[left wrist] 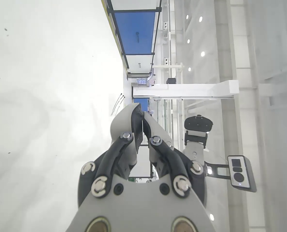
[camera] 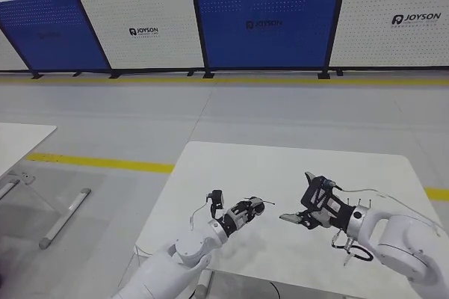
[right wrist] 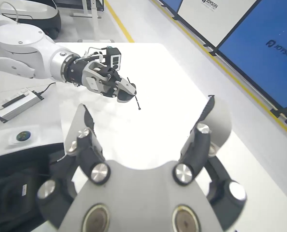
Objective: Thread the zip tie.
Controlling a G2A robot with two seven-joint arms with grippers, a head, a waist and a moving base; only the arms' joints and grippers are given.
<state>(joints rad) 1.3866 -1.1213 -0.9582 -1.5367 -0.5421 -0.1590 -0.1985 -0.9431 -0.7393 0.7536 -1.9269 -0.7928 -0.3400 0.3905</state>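
Note:
A thin black zip tie [right wrist: 136,102] is pinched in my left gripper [right wrist: 127,94], its small head end hanging below the fingers and a short length sticking out above. From above, the zip tie [camera: 267,201] juts out of the left gripper [camera: 258,206] over the white table [camera: 284,161], pointing towards the right arm. In the left wrist view the left gripper [left wrist: 141,113] has its pads pressed together. My right gripper [camera: 300,199] faces it a short way off, open wide and empty; in its own view the right gripper [right wrist: 148,107] frames the zip tie from a distance.
Spare zip ties [left wrist: 119,101] lie on the table near its far right part, also seen as spare zip ties [camera: 362,200] beside the right arm. A grey power box [right wrist: 15,102] with a cable sits on a lower surface at the table's near edge.

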